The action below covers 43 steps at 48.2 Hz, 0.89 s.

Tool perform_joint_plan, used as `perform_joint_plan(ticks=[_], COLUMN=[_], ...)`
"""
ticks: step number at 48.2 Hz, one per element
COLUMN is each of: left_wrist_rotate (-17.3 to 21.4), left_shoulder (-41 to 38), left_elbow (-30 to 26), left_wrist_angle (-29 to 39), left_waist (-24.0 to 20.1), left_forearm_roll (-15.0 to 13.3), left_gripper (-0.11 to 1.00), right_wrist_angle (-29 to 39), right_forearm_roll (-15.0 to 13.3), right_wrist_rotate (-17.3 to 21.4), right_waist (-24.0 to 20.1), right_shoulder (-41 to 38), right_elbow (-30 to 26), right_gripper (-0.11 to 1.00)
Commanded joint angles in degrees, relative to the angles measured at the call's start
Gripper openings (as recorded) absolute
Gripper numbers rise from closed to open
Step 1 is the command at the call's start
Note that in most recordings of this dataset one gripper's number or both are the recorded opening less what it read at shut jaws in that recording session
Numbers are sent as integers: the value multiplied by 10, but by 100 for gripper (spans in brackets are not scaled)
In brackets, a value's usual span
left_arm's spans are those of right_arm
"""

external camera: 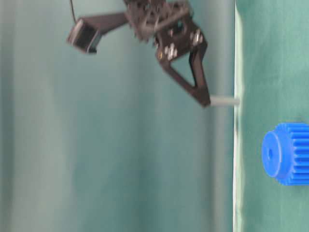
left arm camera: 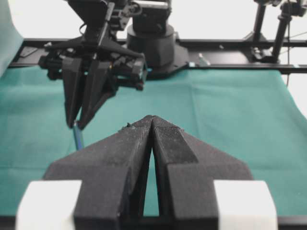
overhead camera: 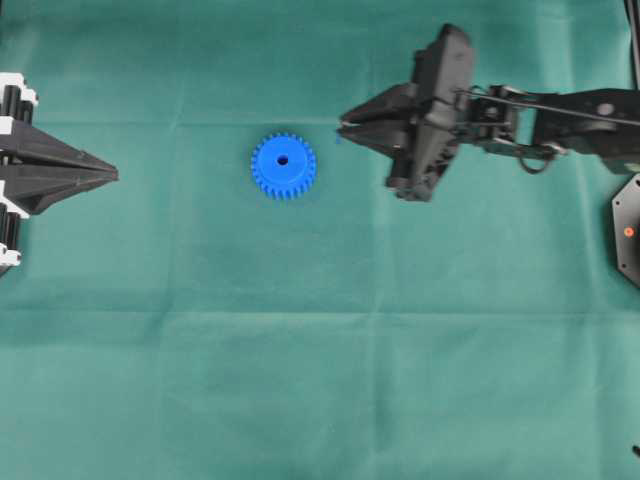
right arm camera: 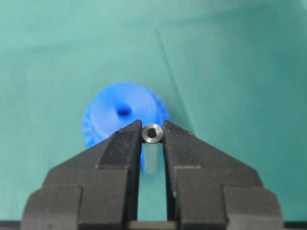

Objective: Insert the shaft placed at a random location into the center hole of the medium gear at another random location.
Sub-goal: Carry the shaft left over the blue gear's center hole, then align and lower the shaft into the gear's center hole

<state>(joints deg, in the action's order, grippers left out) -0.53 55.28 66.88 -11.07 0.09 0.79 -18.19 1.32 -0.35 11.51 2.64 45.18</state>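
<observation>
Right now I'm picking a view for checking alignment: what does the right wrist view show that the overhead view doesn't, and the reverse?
Only the right wrist view shows the short silvery metal shaft end-on, clamped between the right gripper fingertips. Only the overhead view shows the left gripper, shut and off to the gear's left, and the right gripper still short of the gear. Both show the bright blue toothed plastic gear with its dark center hole on the green cloth.
</observation>
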Motion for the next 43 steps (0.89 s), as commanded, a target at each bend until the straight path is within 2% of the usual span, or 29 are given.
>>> perform_joint_plan(ticks=[1,23,43], left_wrist_rotate=[-1,-1,-1], left_shoulder=[-4,-5,-5], left_elbow=[-13,-13,-13], left_wrist_angle=[-3,-2,-2], left_waist=[0,0,0], left_forearm_roll=[2,2,2], left_gripper=[0,0,0], right_wrist_angle=[2,9,18], right_forearm_roll=[1,1,1], right_wrist_rotate=[-8,-7,-5], right_waist=[-7,-15,-16], right_shoulder=[-14,-86,-91], right_elbow=[-41,-126,-134], right_gripper=[14,14,14])
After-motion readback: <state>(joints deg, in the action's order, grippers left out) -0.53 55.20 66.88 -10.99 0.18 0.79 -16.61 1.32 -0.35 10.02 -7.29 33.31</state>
